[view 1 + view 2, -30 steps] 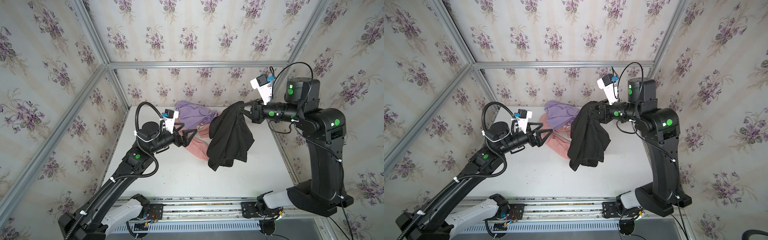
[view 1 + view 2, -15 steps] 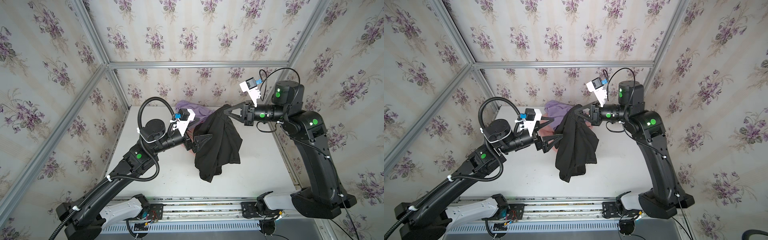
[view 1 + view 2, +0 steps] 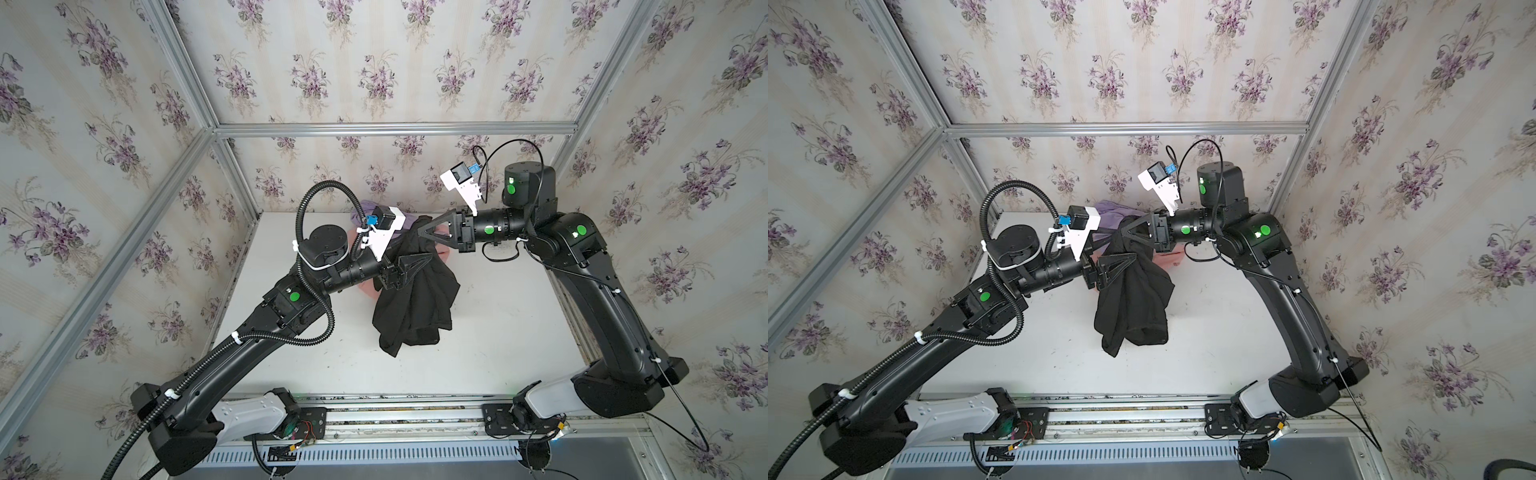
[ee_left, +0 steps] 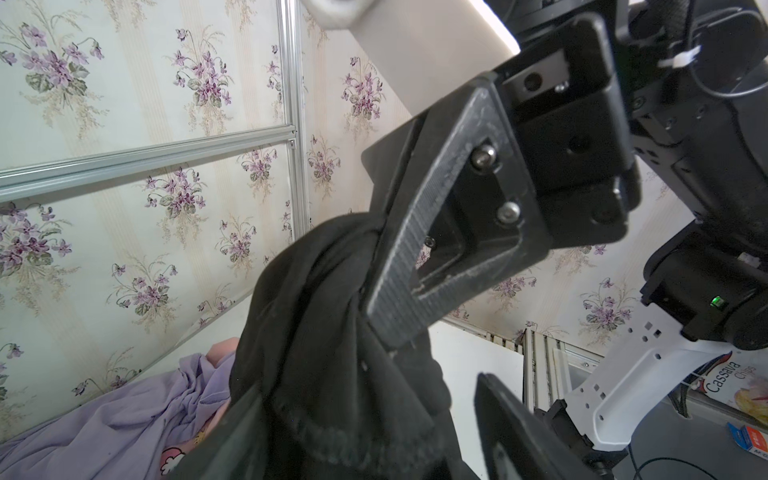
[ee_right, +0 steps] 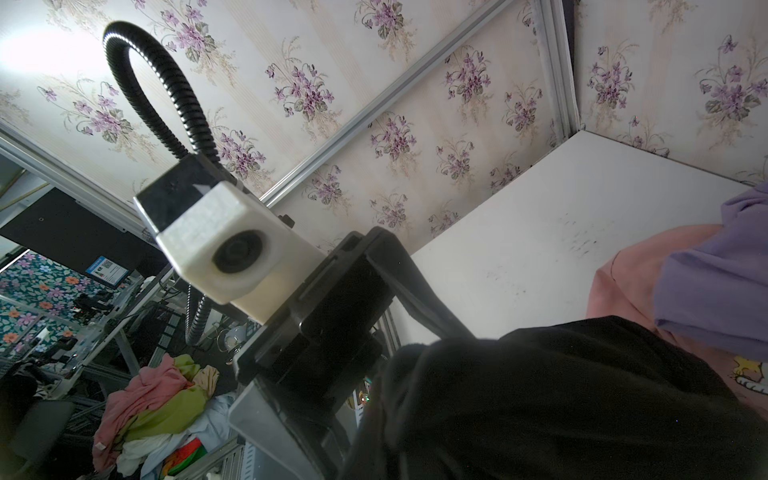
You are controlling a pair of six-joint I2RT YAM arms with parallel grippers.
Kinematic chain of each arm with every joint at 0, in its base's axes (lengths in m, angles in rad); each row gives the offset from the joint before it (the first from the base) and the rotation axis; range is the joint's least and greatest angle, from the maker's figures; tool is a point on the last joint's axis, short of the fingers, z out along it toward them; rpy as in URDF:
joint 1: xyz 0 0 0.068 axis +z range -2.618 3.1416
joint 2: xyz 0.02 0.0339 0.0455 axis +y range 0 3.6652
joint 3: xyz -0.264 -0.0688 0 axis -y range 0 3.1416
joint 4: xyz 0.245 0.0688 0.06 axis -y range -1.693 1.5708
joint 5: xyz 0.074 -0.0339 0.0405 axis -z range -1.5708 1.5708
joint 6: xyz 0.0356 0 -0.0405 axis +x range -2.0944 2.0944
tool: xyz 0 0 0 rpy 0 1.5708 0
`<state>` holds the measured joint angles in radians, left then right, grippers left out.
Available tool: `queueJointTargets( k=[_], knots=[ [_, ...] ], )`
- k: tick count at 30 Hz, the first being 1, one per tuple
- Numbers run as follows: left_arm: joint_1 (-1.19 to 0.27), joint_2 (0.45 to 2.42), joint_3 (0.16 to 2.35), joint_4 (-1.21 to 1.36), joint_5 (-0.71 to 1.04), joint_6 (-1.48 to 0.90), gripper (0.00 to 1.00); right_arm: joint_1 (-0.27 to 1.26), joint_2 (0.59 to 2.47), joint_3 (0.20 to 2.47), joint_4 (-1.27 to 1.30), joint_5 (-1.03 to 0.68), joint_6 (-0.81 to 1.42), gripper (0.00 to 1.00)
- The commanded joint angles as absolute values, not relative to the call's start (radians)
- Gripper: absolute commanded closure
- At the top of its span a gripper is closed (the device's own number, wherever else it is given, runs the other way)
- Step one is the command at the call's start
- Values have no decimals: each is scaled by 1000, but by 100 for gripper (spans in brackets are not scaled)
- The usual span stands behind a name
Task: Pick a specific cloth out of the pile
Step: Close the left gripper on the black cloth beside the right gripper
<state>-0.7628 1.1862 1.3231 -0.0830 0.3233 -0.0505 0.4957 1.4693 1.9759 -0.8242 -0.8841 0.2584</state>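
Cloth of plain black soft fabric hangs from your right gripper, whose jaws are clamped tight on a bunched upper fold. Both top views show it draping down over the white tabletop, in front of the rest of the pile. Whether its lowest corner touches the surface, you cannot tell from these views. Your left gripper reaches in from the side, just below the right one. In the left wrist view its fingers stand apart with the black fabric between them. One is against the cloth and the other is just clear of it, so nothing is pinched there. At the back of the table, the lilac-purple soft garment lies partly over the salmon-pink soft garment.
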Motion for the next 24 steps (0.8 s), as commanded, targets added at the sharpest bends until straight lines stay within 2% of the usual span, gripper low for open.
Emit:
queueJointTargets(
  k=[1,7,9,14,18,24],
  knots=[
    [-763,1188,1324,-61,332,-38,43,499,1476,1993,-768,-896,255,96],
    [-762,1181,1310,-61,323,-38,69,500,1482,1987,-761,-882,258,88],
    [-762,1178,1307,-61,318,-43,74,499,1483,1986,-760,-881,258,84],
    [-762,1169,1296,-61,309,-66,79,499,1476,1965,-739,-879,256,72],
    [-762,1162,1282,-58,306,-74,81,499,1456,1930,-710,-855,248,52],
    [-762,1142,1258,-55,267,-82,83,499,1418,1925,-749,-779,176,0]
  ],
)
